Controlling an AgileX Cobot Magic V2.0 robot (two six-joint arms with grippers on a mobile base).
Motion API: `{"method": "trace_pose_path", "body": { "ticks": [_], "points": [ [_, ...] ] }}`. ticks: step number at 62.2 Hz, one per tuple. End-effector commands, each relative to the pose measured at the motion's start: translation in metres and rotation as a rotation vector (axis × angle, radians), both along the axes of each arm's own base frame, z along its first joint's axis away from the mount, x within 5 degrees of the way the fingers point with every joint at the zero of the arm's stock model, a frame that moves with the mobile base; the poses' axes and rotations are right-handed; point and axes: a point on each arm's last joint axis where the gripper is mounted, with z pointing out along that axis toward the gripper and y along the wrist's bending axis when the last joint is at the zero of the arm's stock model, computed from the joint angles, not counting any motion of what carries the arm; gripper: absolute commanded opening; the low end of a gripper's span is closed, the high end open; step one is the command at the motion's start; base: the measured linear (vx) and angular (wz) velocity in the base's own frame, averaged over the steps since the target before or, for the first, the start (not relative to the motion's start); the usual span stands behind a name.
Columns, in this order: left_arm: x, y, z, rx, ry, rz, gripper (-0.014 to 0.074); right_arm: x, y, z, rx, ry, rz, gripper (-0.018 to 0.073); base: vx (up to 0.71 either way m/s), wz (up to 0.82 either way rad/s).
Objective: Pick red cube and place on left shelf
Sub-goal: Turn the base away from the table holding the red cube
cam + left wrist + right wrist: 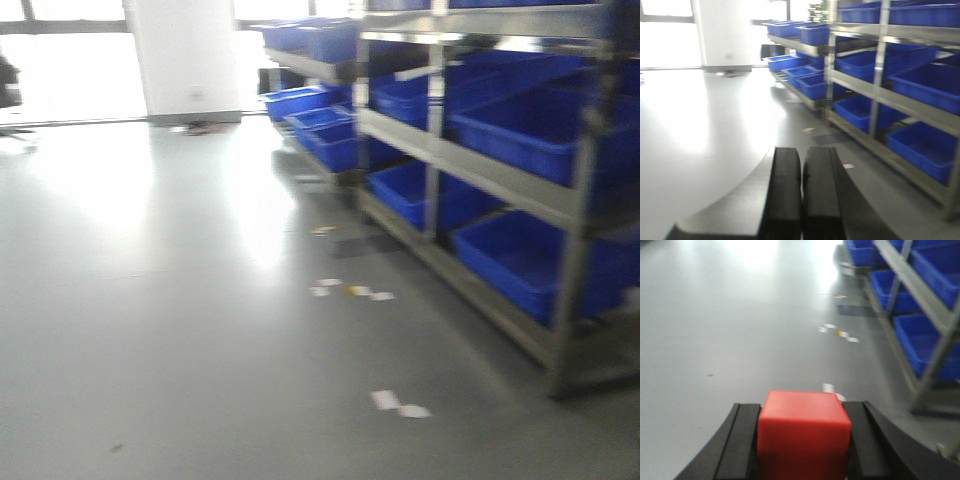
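While left gripper (801, 160) sits closed, empty, right gripper (802, 410) clamps red cube (804, 435) btwn its jaws.

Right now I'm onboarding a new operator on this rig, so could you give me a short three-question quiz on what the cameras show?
1. True or false: the left gripper is shut with nothing between its fingers.
2. Where is the red cube? A) lying on the floor B) clamped in the right gripper C) in the left gripper
3. Fill in: the crates on the steel rack are ___ in colour.
Key: 1 true; 2 B; 3 blue.
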Motion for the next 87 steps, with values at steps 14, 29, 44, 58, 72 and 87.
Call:
{"method": "trace_pose_path", "body": {
  "ticks": [14, 29, 44, 58, 72, 87],
  "points": [
    [-0.0003, 0.0015, 0.0002, -0.010, -0.071, 0.013, 0.0101, 0.0010, 0.0012, 0.0150, 0.007, -0.099, 0.015, 0.0058, -0.02, 0.94],
    [-0.0003, 0.0015, 0.0002, -0.010, -0.071, 0.013, 0.0101, 0.0010, 0.0012, 0.0150, 0.007, -0.099, 0.016, 0.0058, 0.08, 0.51],
    [-0.0003, 0.0015, 0.0002, -0.010, -0.071, 0.013, 0.0101, 0.0010, 0.0012, 0.0150, 0.007, -0.099, 0.016, 0.0058, 0.21, 0.17],
    [-0.0003, 0.0015, 0.0002, -0.010, -0.071, 0.013, 0.0101, 0.0010, 0.0012, 0.0150, 0.007, -0.099, 0.016, 0.0058, 0.35, 0.06],
    [-0.0003, 0.0015, 0.0002, -0.010, -0.071, 0.013, 0.0101, 0.0010, 0.0012, 0.0150, 0.007, -0.099, 0.016, 0.0058, 0.48, 0.03],
    [-0.0003, 0.0015, 0.0002, -0.010, -0.071, 0.013, 0.0101, 0.0010, 0.0012, 0.0150, 0.007, -0.099, 0.016, 0.0058, 0.55, 0.04]
  ]
}}
